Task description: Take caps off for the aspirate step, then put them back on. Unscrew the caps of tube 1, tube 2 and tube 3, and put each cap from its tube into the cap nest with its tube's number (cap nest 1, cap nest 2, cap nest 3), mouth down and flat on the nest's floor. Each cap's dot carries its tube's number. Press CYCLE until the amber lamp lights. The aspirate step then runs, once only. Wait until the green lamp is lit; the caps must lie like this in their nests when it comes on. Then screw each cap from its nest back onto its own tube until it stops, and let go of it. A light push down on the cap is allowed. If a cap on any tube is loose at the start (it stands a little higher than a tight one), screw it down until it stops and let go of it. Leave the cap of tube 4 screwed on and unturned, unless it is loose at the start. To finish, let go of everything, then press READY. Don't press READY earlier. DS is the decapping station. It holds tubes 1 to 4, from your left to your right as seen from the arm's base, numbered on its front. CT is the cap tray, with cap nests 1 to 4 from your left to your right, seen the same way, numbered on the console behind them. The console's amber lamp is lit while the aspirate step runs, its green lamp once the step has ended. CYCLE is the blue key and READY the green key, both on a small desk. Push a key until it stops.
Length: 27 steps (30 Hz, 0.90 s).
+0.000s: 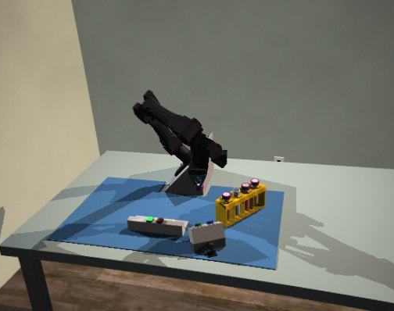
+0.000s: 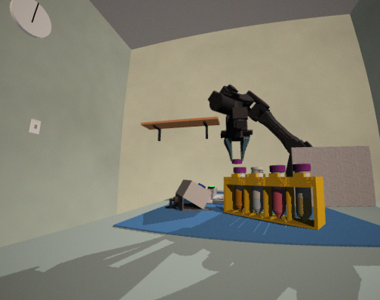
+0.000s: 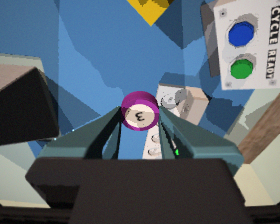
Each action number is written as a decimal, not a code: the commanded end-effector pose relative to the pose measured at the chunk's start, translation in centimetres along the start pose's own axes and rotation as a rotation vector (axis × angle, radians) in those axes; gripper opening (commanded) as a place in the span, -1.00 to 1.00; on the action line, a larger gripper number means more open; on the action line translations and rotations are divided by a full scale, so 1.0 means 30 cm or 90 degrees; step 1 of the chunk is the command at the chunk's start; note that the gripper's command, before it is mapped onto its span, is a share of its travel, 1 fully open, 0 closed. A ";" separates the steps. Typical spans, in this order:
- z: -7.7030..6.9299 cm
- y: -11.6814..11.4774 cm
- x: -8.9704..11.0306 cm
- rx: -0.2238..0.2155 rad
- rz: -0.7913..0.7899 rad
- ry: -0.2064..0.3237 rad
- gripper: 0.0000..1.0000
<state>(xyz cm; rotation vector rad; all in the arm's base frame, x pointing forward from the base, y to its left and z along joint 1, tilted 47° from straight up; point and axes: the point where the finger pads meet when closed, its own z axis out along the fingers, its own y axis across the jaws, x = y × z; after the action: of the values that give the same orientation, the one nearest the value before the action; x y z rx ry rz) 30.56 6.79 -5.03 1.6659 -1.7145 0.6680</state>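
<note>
Console [image 1: 157, 226] of the cap tray lies well to the left of the decapping station [image 1: 241, 205] in the top view. Its green lamp [image 1: 149, 219] shows bright and the lamp beside it [image 1: 159, 220] looks dark.

Nearer the decapping station, but apart from it and close to the arm's foot, the pincer [image 2: 237, 158] hangs above the blue mat [image 1: 107, 195] on the worktop [image 1: 334, 203]. It is clamped on a purple cap [image 3: 139, 112], one finger on each side of the cap's wall. The pale dot on the cap reads "3".

Next comes the key desk [image 3: 218, 47], just left of the decapping station. It carries the words "CYCLE" and "READY" beside the blue key [image 3: 240, 33] and the green key [image 3: 241, 69].

In the decapping station, the second tube from the left [image 1: 236, 192] in the top view stands bare, with its pale threaded mouth showing. The other three tubes wear purple caps. The bare one is most likely tube 3, where this cap belongs.

The cap looks small, light and rigid, and its smooth round wall could slip or tip in a loose hold. The present grip across the wall, with the mouth down, probably suits lowering it squarely onto the thread and then turning it. A tilted start risks cross-threading.
</note>
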 end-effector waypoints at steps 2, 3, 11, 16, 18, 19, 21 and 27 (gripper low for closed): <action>-0.041 0.016 -0.122 0.015 -0.022 -0.021 -1.00; -0.042 0.022 -0.149 0.015 -0.022 -0.021 -1.00; -0.049 0.072 -0.366 0.015 -0.022 -0.022 -1.00; -0.052 0.090 -0.447 0.015 -0.022 -0.022 -1.00; -0.052 0.095 -0.466 0.015 -0.022 -0.022 -1.00; -0.052 0.094 -0.466 0.015 -0.022 -0.022 -1.00; -0.052 0.095 -0.466 0.015 -0.022 -0.022 -1.00; -0.052 0.094 -0.466 0.015 -0.022 -0.022 -1.00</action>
<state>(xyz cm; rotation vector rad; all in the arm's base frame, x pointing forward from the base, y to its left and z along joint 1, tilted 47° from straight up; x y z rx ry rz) 27.45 16.50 -14.57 1.7100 -1.6822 0.6472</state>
